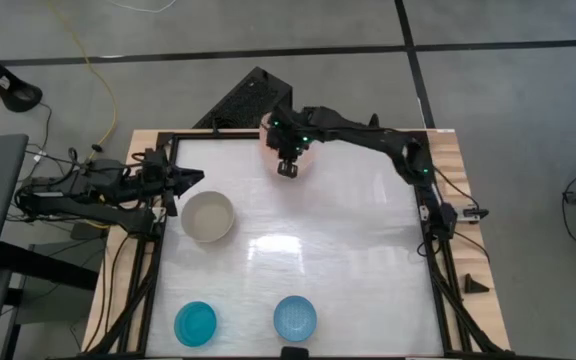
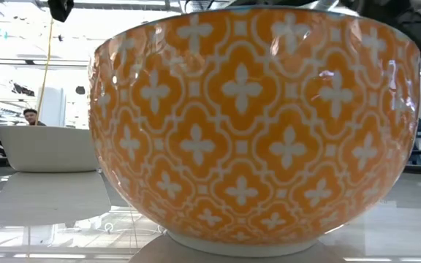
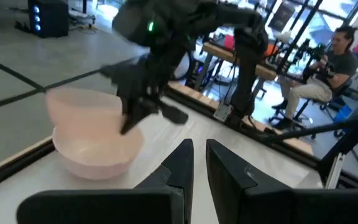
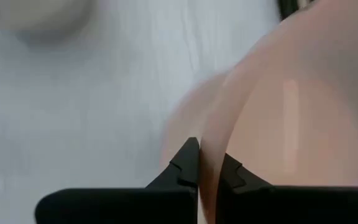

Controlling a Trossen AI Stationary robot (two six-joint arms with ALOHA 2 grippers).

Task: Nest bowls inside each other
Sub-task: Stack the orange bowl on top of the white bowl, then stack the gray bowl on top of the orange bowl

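Observation:
A salmon pink bowl (image 1: 286, 138) (image 3: 82, 109) is at the table's far middle, over or in a paler pink-white bowl (image 3: 98, 158). I cannot tell whether it rests in it. My right gripper (image 1: 288, 168) (image 4: 209, 163) is shut on the salmon bowl. The grey-beige bowl (image 1: 208, 217) stands on its base at the left. My left gripper (image 1: 193, 178) (image 3: 199, 149) waits level at the left edge beside it, shut and holding nothing. The turquoise bowl (image 1: 195, 323) and the light blue patterned bowl (image 1: 295, 317) stand at the near edge. My right gripper holds the salmon pink bowl by its rim (image 4: 211, 146), on the side toward the table's near edge. One finger is inside the bowl and one outside, and the thin wall runs between them. The fingers (image 3: 132, 121) come slanting down from above.
The patterned bowl (image 2: 254, 124) stands right before the low camera and fills its picture, with the grey-beige bowl (image 2: 46, 148) behind it to the left. The black table frame (image 1: 158, 250) runs along the sides. People sit in the room beyond the table (image 3: 328, 68).

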